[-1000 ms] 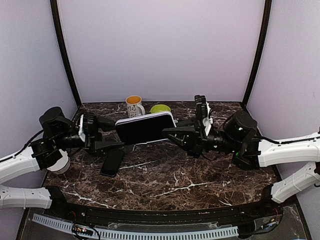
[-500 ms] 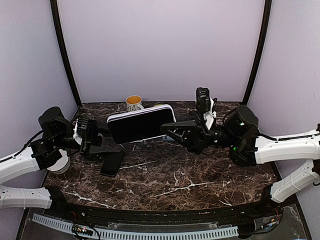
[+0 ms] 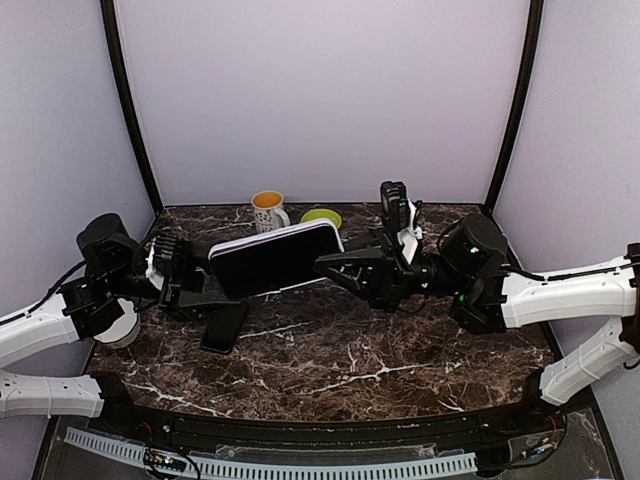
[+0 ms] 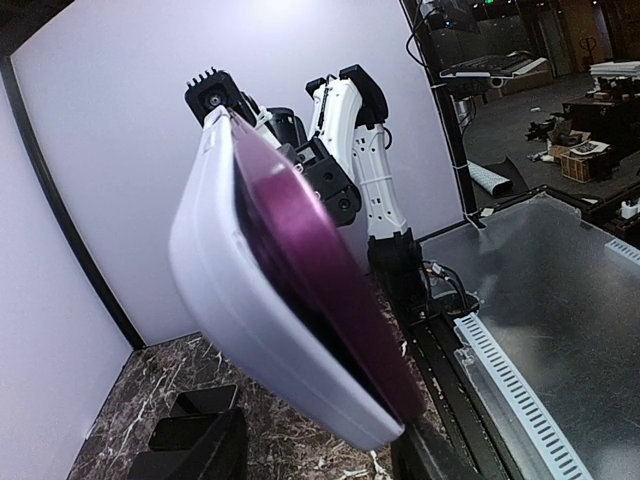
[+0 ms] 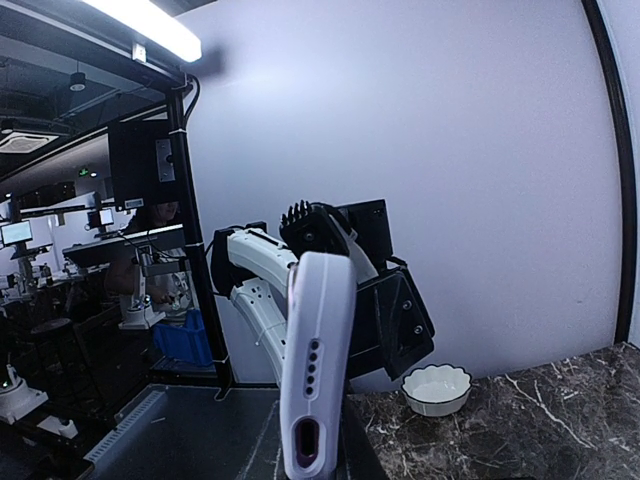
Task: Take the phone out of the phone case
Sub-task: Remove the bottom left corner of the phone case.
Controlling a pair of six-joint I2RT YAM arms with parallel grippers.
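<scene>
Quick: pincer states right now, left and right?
Left pincer: open, holding nothing.
Right pincer: shut on the cased phone, holding it above the table.

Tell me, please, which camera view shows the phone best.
Top external: the phone shows nearly its whole dark screen there. Left wrist sees it close but steeply slanted; right wrist sees only the white case, edge-on.

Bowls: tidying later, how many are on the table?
2: green bowl at the back by the mug, white bowl by the left arm; others may be hidden.
</scene>
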